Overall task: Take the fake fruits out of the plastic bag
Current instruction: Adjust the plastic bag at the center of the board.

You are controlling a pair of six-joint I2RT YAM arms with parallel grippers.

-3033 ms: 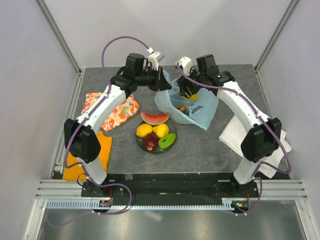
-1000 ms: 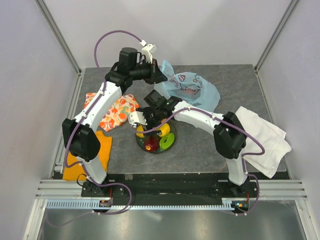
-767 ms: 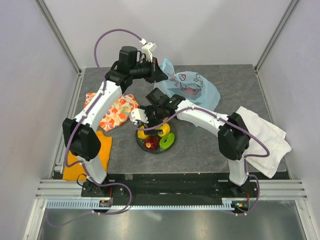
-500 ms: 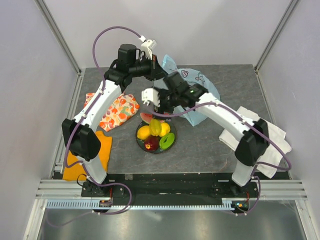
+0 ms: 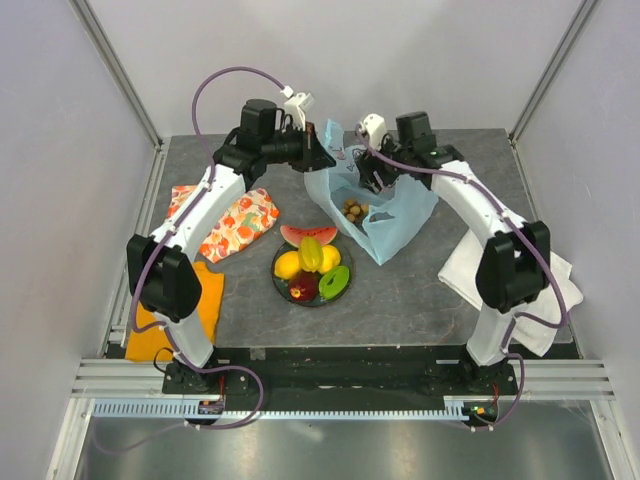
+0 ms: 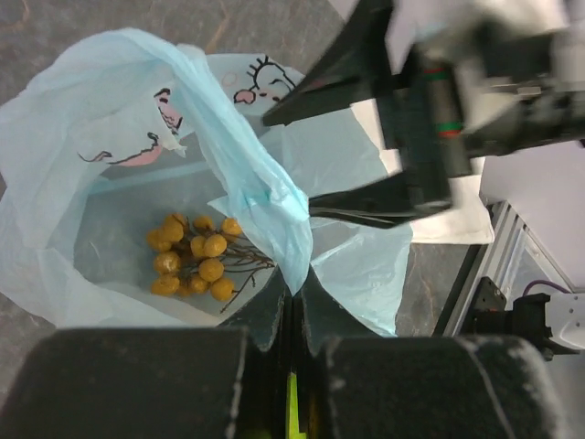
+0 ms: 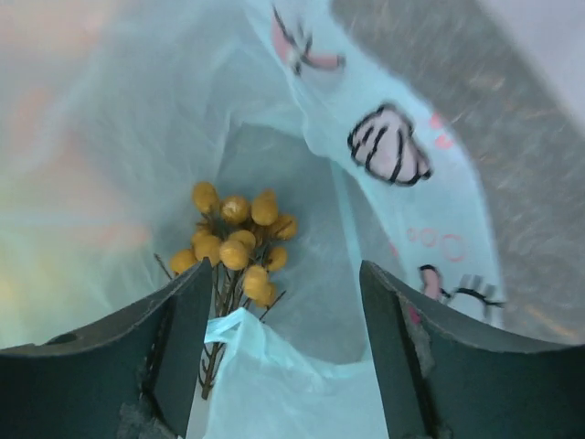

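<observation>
The light-blue plastic bag (image 5: 385, 215) stands open at the back middle of the table. My left gripper (image 5: 322, 156) is shut on the bag's left rim (image 6: 274, 206) and holds it up. A brownish-yellow grape bunch (image 5: 353, 210) lies inside the bag (image 6: 196, 261). My right gripper (image 5: 375, 178) is open and empty over the bag's mouth, with the grape bunch (image 7: 238, 240) just ahead between its fingers (image 7: 178, 343). On the dark plate (image 5: 345, 293) lie a watermelon slice (image 5: 308, 236), two lemons (image 5: 288, 263), a yellow-green fruit (image 5: 311, 252), a dark red fruit (image 5: 302, 285) and a green piece (image 5: 334, 283).
An orange-floral cloth (image 5: 225, 222) lies at the left and an orange cloth (image 5: 195, 310) at the near left. A white cloth (image 5: 520, 270) lies at the right under the right arm. Grey walls close the table on three sides.
My right gripper was over the plate a second ago. It left a yellow-green fruit there and swung back to the bag's mouth, open. The left gripper kept hold of the rim.
</observation>
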